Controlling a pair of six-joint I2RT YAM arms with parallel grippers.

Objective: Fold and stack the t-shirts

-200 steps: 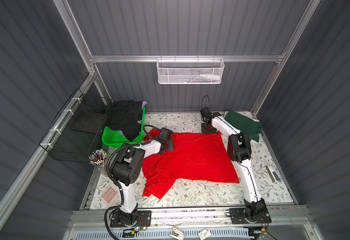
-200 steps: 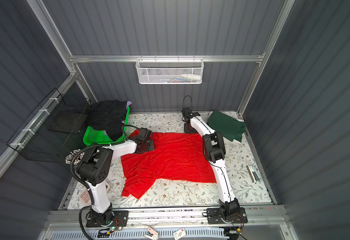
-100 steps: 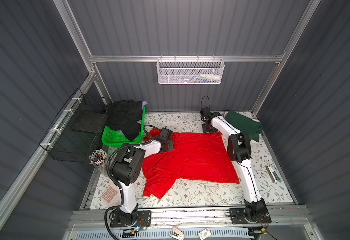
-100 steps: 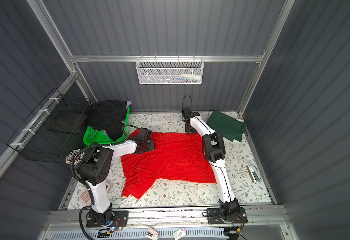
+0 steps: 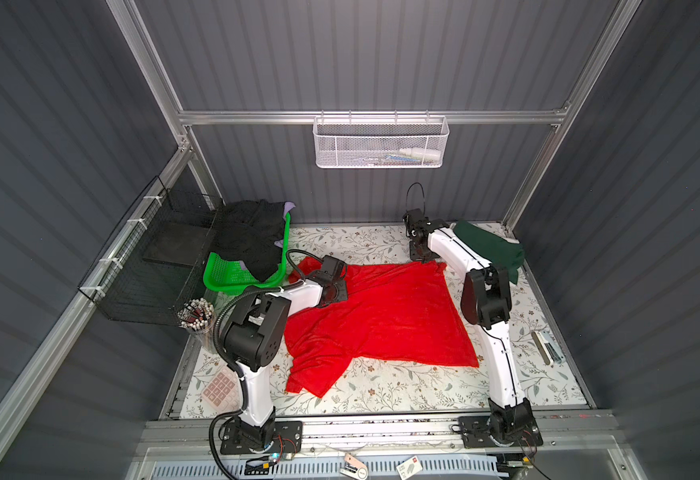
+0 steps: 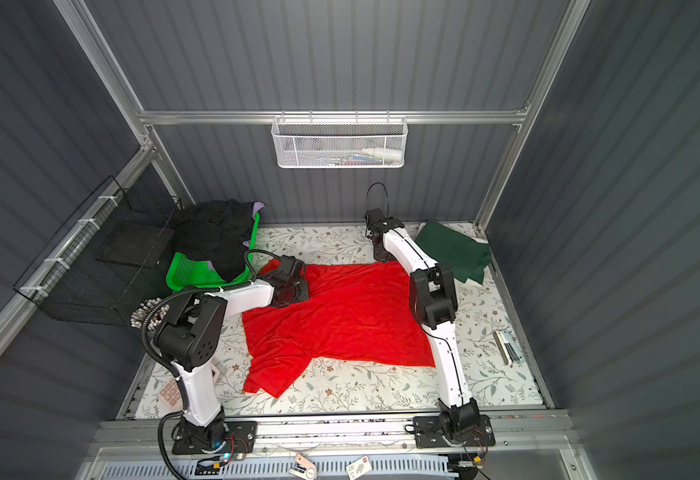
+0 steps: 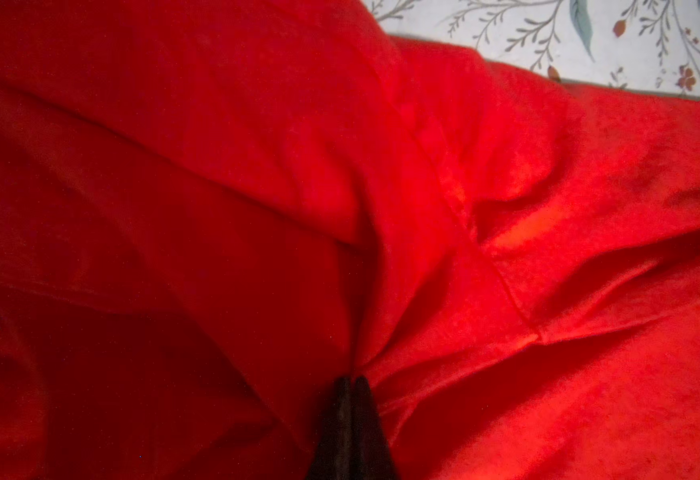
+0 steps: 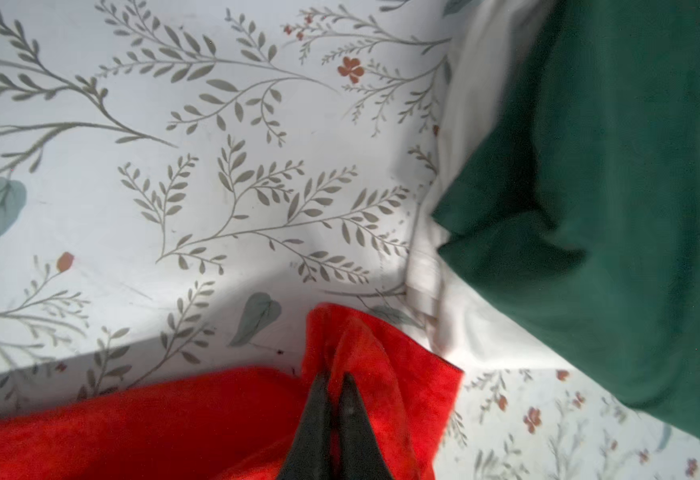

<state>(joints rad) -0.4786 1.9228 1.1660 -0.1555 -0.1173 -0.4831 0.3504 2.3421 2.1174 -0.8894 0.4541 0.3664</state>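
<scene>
Both top views high overhead (nearly identical), wrist views close above red t-shirt (image 7: 215,166)

1. The red t-shirt (image 5: 381,316) (image 6: 340,316) is bright and thin. It lies spread open and creased across the middle of the tabletop (image 5: 381,390), one sleeve toward the near edge. Its far left part is pinched in the left end effector (image 7: 351,380) and its far right corner in the right end effector (image 8: 335,376)
2. The dark green t-shirt (image 5: 489,249) (image 8: 630,208) is folded, at the far right corner
3. The white t-shirt (image 8: 472,104) lies under the dark green one, only its edges showing
4. The black t-shirt (image 5: 248,237) is crumpled, heaped in the green basket (image 5: 232,276)
5. The lavender t-shirt (image 5: 288,206) shows as a small patch beside the black heap
</scene>
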